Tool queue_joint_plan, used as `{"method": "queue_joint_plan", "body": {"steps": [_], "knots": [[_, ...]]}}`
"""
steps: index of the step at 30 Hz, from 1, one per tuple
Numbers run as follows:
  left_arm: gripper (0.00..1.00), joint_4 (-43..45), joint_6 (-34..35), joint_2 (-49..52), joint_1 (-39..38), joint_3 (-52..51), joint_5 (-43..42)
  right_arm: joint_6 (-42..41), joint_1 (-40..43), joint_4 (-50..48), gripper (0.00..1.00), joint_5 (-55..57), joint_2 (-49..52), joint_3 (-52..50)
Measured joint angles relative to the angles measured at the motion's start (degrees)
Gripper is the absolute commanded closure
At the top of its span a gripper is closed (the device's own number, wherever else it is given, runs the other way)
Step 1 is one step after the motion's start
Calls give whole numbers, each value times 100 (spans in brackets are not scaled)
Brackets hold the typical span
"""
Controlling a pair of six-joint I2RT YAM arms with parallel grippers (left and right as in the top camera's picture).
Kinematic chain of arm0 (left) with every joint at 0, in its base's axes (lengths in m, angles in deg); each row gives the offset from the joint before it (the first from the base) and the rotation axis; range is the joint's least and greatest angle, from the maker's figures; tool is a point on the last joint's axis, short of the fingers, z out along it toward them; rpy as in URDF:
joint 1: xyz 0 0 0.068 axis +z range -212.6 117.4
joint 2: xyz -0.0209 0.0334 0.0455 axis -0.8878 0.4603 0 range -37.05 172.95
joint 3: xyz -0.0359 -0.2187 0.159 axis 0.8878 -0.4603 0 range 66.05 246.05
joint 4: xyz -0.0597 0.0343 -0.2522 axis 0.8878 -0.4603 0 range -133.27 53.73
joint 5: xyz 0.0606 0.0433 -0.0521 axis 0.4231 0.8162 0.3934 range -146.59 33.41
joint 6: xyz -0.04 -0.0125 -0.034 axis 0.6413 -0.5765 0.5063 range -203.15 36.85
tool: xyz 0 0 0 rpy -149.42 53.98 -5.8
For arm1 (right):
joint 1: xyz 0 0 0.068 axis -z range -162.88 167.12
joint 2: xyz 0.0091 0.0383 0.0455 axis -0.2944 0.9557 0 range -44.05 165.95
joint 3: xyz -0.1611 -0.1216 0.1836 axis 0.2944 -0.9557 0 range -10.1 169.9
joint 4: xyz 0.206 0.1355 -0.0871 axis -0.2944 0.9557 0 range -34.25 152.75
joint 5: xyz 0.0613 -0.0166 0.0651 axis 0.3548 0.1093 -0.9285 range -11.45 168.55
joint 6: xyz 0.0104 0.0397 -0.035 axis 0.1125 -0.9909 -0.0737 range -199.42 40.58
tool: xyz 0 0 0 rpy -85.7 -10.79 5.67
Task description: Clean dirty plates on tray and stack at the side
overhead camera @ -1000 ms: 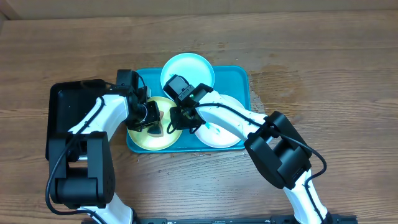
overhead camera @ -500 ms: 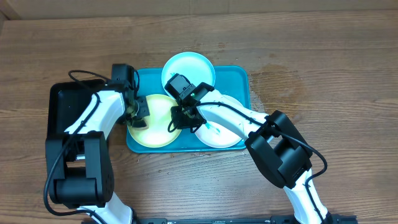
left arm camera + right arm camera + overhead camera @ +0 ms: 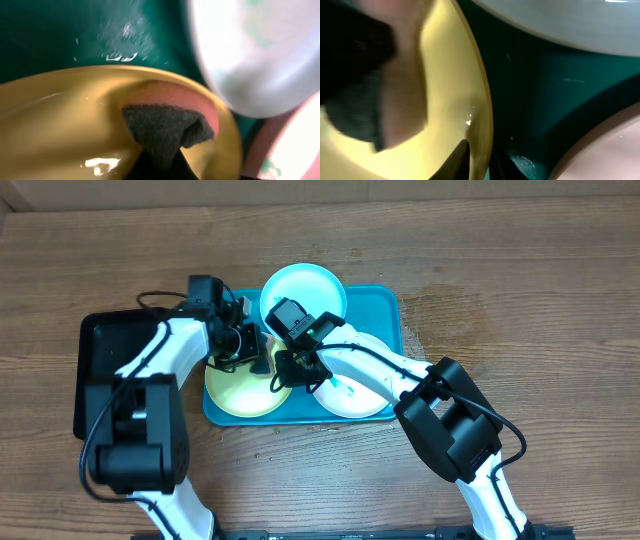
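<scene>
The teal-blue tray (image 3: 385,305) holds three plates. The yellow-green plate (image 3: 240,392) lies front left, the light blue plate (image 3: 305,285) at the back, and the white plate (image 3: 362,398) front right, with a teal smear. My left gripper (image 3: 252,358) is shut on a sponge (image 3: 165,125), dark pad with a pink back, pressed on the yellow-green plate (image 3: 60,120) near its right rim. My right gripper (image 3: 283,373) is part open over that plate's right rim (image 3: 482,125), one finger on each side.
A black tray (image 3: 100,350) sits on the wooden table just left of the teal-blue tray, under my left arm. The light blue plate's rim (image 3: 250,60) is close to the sponge. The tray floor (image 3: 545,90) shows beside the yellow-green plate's rim.
My left gripper swung left to the plate's left edge, then back right across the plate with the sponge. The right gripper has stayed on the plate's rim.
</scene>
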Motion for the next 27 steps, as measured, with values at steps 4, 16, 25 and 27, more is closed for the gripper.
{"method": "queue_joint_plan", "body": {"steps": [4,16,25,27], "knots": [[96,-63,4,101,9,83,192,0,4,-7,84,4,0,-7],[96,-1023,387,-332,92,184,3270,-2,24,-22,84,-2,0,-7],[96,-1093,289,-1285,195,177,1582,2,31,-17,84,-20,0,-7],[96,-1209,229,-1274,149,164,1132,2,33,-15,84,-20,0,-7]]}}
